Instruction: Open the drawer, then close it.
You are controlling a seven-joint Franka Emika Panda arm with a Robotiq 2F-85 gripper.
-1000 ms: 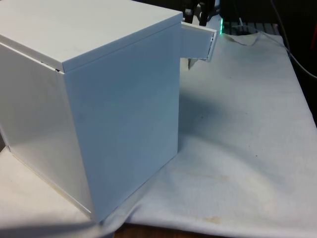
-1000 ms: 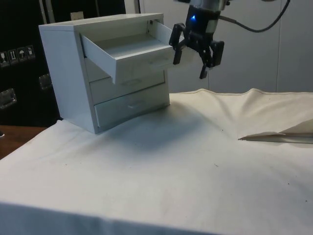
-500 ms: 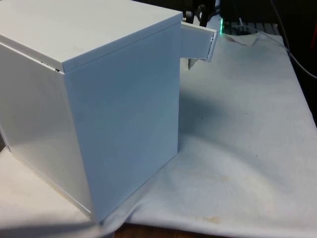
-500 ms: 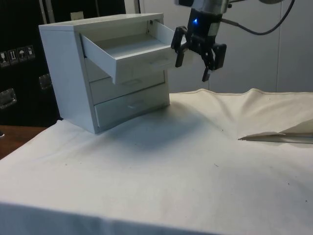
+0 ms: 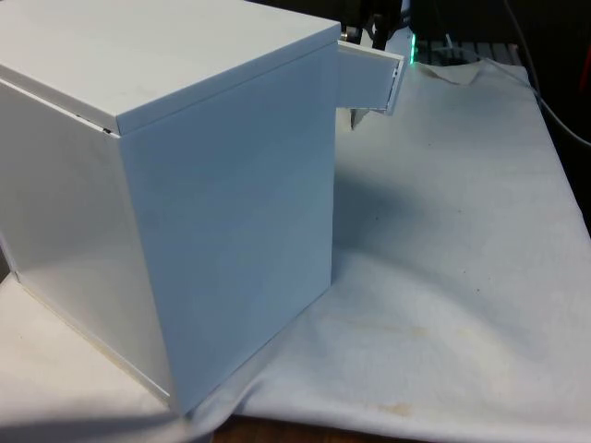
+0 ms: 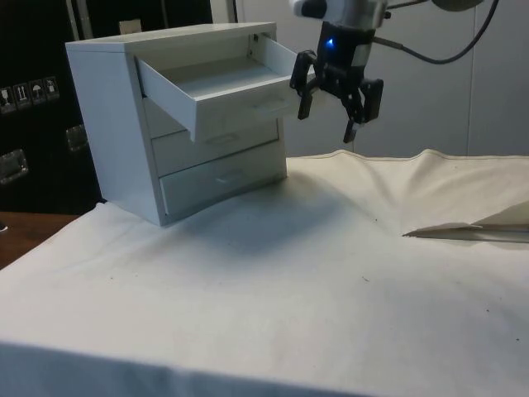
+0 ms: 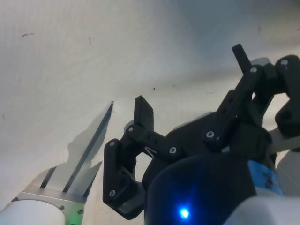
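A white chest of drawers (image 6: 116, 124) stands on the cloth-covered table, turning its back and side (image 5: 185, 203) to the front view. Its top drawer (image 6: 219, 87) is pulled out, and the drawer's end (image 5: 371, 81) juts past the chest's far corner in the front view. The two lower drawers (image 6: 219, 161) are closed. My black gripper (image 6: 325, 122) hangs open just beyond the top drawer's front, close to it, holding nothing. In the wrist view the gripper (image 7: 192, 84) shows its spread fingers (image 7: 143, 115) over bare white cloth. Its dark tips (image 5: 374, 23) peek above the drawer in the front view.
The white cloth (image 6: 314, 281) covers the table and rises in a fold (image 6: 463, 230) at the side view's right. Cables (image 5: 545, 101) run along the cloth's far corner in the front view. The chest sits near the table edge at the front view's left.
The gripper, still open, has barely moved, dipping slightly in the side view. The top drawer stays pulled out by the same amount.
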